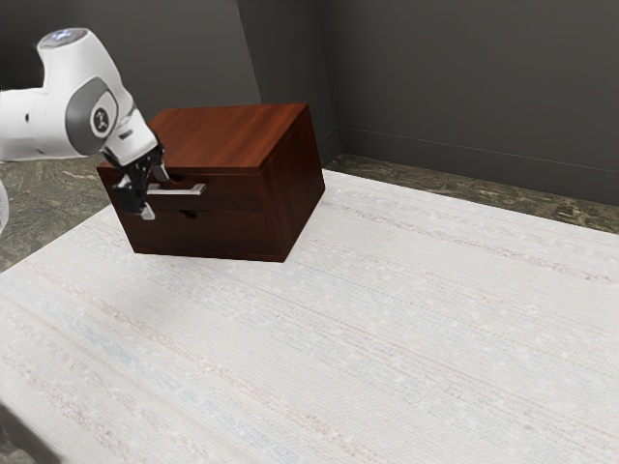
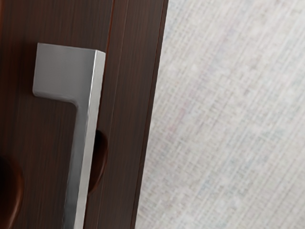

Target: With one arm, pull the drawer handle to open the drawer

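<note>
A dark reddish wooden drawer box (image 1: pixel 227 179) stands on the table at the exterior view's upper left. A flat silver handle (image 1: pixel 184 190) runs across its drawer front (image 1: pixel 218 190), which looks flush with the box. My black gripper (image 1: pixel 152 192) is at the handle's left end. One finger sits above the bar and one below it, spaced wider than the bar, so the gripper stands open around it. In the wrist view the handle (image 2: pixel 83 143) runs close under my hand against the dark wood front (image 2: pixel 43 157).
The box rests on a pale woven cloth (image 1: pixel 387 319) covering the table, with wide free room toward the exterior view's right and front. Dark grey walls (image 1: pixel 464 68) stand behind. The cloth (image 2: pixel 228 119) also lies beyond the box's edge in the wrist view.
</note>
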